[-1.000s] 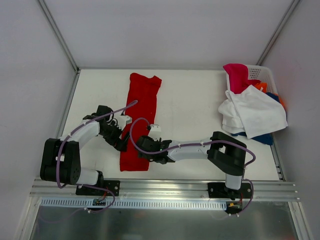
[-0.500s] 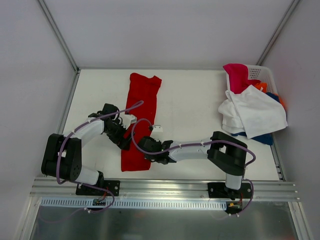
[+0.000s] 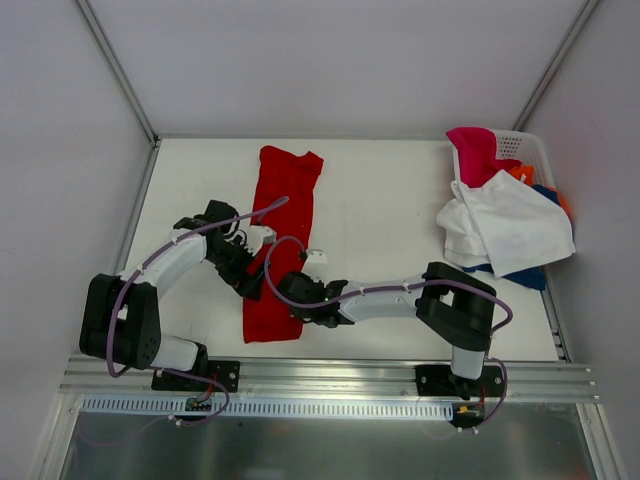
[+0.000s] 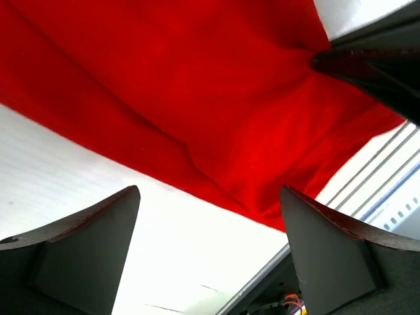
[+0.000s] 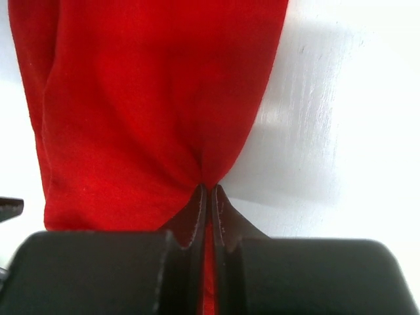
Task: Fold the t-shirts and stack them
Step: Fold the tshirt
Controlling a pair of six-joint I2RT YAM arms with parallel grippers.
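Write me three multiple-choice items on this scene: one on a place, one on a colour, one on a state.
1. Where does the red t-shirt lie?
A) in a drawer
B) stretched out on the table, left of centre
C) over a chair

2. What colour is the cloth hanging over the basket's near side?
A) green
B) black
C) white

3. How is the right gripper?
A) shut on the red t-shirt's edge
B) wide open
C) holding a bottle

Answers:
1 B: the top view shows it as a long strip on the table.
2 C: the white t-shirt drapes there.
3 A: the right wrist view shows the jaws pressed together with red cloth pinched between them.
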